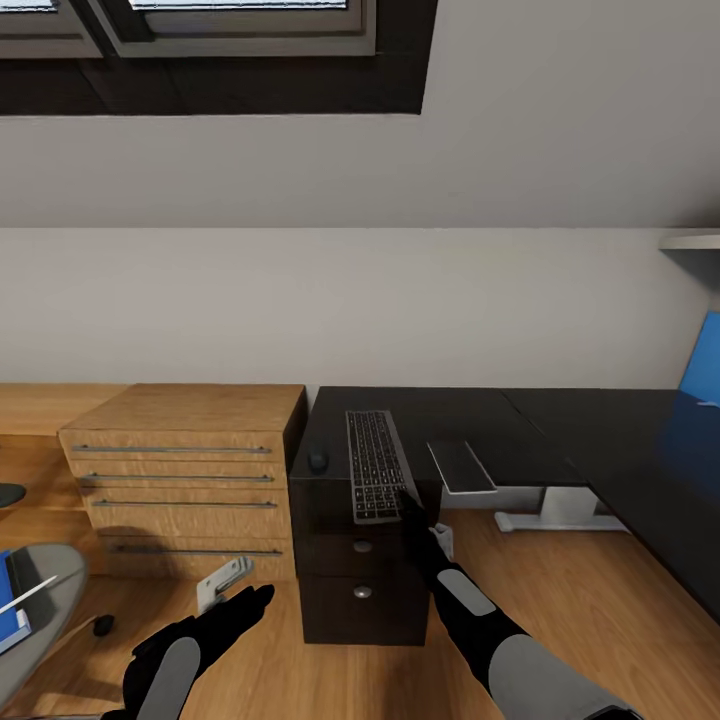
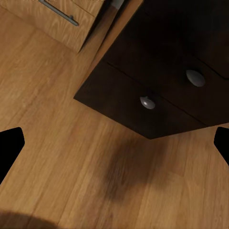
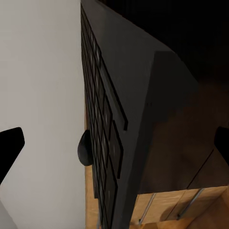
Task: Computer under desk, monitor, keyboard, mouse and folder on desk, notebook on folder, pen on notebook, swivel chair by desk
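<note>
Keyboard (image 1: 375,465) lies on the black desk (image 1: 560,430), its near end just over the front edge above the dark drawer unit (image 1: 360,580), with the mouse (image 1: 318,462) beside it. Right gripper (image 1: 410,500) sits at that near end, fingers spread wide in its wrist view. Left gripper (image 1: 245,600) hangs open above bare wood floor (image 1: 600,590) before the drawer unit, beside the oak dresser (image 1: 185,470).

Even, soft simulated light; dim shadow beneath the desk (image 1: 560,430).
</note>
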Controlling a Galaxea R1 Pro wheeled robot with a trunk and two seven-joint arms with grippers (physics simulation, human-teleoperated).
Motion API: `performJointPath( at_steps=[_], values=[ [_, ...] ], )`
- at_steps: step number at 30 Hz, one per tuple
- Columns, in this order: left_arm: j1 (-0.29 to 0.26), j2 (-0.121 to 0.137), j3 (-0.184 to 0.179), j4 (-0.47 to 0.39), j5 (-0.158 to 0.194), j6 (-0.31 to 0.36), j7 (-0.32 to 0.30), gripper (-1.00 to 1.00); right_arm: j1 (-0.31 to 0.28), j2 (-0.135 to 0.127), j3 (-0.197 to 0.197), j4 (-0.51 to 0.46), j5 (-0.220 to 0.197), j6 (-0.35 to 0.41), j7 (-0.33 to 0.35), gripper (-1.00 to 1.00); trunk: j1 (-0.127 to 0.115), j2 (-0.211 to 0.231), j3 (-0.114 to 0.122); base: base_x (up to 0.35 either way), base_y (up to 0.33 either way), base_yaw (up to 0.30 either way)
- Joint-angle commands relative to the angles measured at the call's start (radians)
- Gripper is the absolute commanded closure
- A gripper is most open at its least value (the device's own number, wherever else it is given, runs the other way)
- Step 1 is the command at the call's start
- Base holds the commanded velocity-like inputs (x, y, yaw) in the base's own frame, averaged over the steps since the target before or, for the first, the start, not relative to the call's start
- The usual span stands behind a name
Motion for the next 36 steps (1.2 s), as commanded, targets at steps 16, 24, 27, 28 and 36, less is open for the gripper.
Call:
performJointPath(
  at_steps=[16, 24, 27, 28, 36],
  values=[
    [-0.001, 0.0, 0.0, 0.0, 0.011, 0.001, 0.011, -1.0, -0.001, -0.002, 0.01, 0.0, -0.009, 0.002, 0.0, 1.0, 0.0, -0.001, -0.001, 0.014, 0.0, 0.0],
    [-0.001, 0.0, 0.0, 0.0, 0.011, 0.001, 0.012, -1.0, -0.001, -0.002, 0.01, 0.0, -0.007, 0.002, 0.001, 1.0, 0.0, -0.001, -0.001, 0.0, 0.0, 0.0],
    [-0.001, 0.0, 0.0, 0.0, 0.011, 0.001, 0.012, -1.0, -0.001, -0.002, 0.01, 0.0, -0.007, 0.002, 0.001, 1.0, -0.004, 0.006, 0.002, 0.0, 0.0, 0.0],
    [-0.001, 0.0, 0.0, 0.0, 0.011, 0.001, 0.012, -1.0, -0.001, -0.002, 0.009, 0.0, -0.007, 0.002, 0.001, 1.0, -0.008, 0.013, 0.005, 0.0, 0.0, 0.0],
    [-0.001, -0.002, 0.0, 0.0, 0.01, 0.001, 0.012, -1.0, -0.001, -0.003, 0.009, -0.002, -0.007, 0.0, 0.006, 1.0, -0.038, 0.069, 0.03, 0.0, 0.0, 0.0]
  ],
)
